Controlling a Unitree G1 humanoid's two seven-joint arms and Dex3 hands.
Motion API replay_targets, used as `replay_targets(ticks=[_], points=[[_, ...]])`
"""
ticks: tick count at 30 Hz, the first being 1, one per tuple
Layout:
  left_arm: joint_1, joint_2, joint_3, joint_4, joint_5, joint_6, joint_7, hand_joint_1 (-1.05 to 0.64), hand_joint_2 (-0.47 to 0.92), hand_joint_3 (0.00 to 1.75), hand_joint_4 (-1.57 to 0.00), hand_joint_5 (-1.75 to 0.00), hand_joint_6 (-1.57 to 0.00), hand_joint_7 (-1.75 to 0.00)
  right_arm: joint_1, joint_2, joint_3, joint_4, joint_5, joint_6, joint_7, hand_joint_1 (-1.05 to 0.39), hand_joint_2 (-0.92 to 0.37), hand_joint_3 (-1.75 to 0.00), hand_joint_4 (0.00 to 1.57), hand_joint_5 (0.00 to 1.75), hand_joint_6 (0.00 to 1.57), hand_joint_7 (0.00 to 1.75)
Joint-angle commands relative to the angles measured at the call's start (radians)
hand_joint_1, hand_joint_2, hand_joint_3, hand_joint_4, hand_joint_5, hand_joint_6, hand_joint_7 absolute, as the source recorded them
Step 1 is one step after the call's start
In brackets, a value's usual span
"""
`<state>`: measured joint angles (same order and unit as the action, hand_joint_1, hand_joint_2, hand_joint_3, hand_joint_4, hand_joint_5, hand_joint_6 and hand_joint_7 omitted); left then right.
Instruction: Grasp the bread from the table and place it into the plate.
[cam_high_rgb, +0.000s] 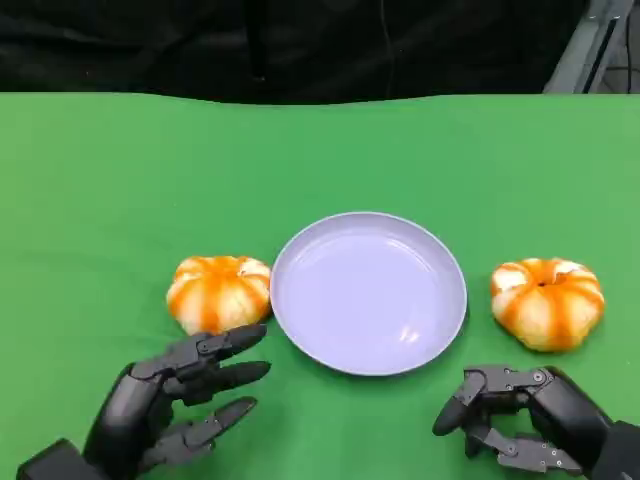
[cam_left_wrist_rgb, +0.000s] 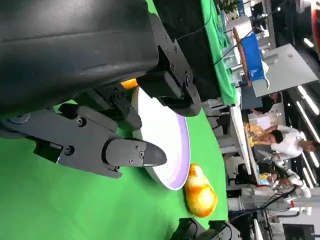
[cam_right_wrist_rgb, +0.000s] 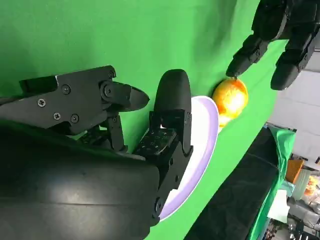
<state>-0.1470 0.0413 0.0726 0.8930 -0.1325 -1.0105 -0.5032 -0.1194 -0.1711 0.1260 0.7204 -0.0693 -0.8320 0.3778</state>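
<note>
A lavender plate (cam_high_rgb: 368, 292) sits in the middle of the green table (cam_high_rgb: 100, 200), with nothing in it. One bread roll (cam_high_rgb: 219, 291), orange and white like a small pumpkin, lies just beside the plate's left rim, touching it or nearly so. A second roll (cam_high_rgb: 547, 302) lies to the right of the plate, a little apart from the rim.

The left hand (cam_high_rgb: 175, 405) moves above the table near the front edge, its fingers (cam_high_rgb: 232, 341) spread and reaching toward the left roll; the topmost fingertip sits right at the roll's near side, though I cannot tell whether it touches. It holds nothing. The right hand (cam_high_rgb: 520, 415) is just in front of the right roll, fingers apart and bent, pointing toward the plate, also holding nothing.

From the left wrist view, the plate (cam_left_wrist_rgb: 167, 137) stands past the fingers and the far roll (cam_left_wrist_rgb: 200, 192) lies beyond it
</note>
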Motion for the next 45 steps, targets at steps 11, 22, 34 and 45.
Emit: replay_targets(ticks=[11, 22, 34, 45], points=[[0.0, 0.07, 0.006, -0.148, 0.045, -0.018, 0.108, -0.59, 0.92, 0.06, -0.6, -0.01, -0.54, 0.0, 0.008, -0.012, 0.0, -0.02, 0.003, 0.005, 0.0, 0.01, -0.92, -0.48, 0.7, 1.49, 0.82, 0.97], [-0.038, 0.112, 0.02, -0.187, 0.235, -0.03, 0.276, -0.61, 0.92, 0.06, -0.63, -0.02, -0.58, -0.02, 0.01, -0.009, 0.003, -0.029, 0.002, 0.012, -0.001, 0.01, -0.92, -0.48, 0.71, 1.48, 0.82, 0.98], [-0.056, 0.157, -0.009, -0.209, 0.411, -0.008, 0.451, -0.63, 0.92, 0.05, -0.67, -0.02, -0.63, -0.02, 0.01, -0.008, 0.004, -0.027, -0.001, 0.01, -0.005, 0.01, -0.92, -0.48, 0.71, 1.48, 0.82, 0.98], [-0.096, 0.256, -0.127, -0.227, 0.851, 0.141, 0.88, -0.74, 0.92, 0.1, -0.66, 0.0, -0.63, -0.01, 0.01, -0.007, 0.005, -0.035, -0.008, 0.014, -0.015, 0.01, -0.92, -0.48, 0.71, 1.49, 0.82, 0.98]])
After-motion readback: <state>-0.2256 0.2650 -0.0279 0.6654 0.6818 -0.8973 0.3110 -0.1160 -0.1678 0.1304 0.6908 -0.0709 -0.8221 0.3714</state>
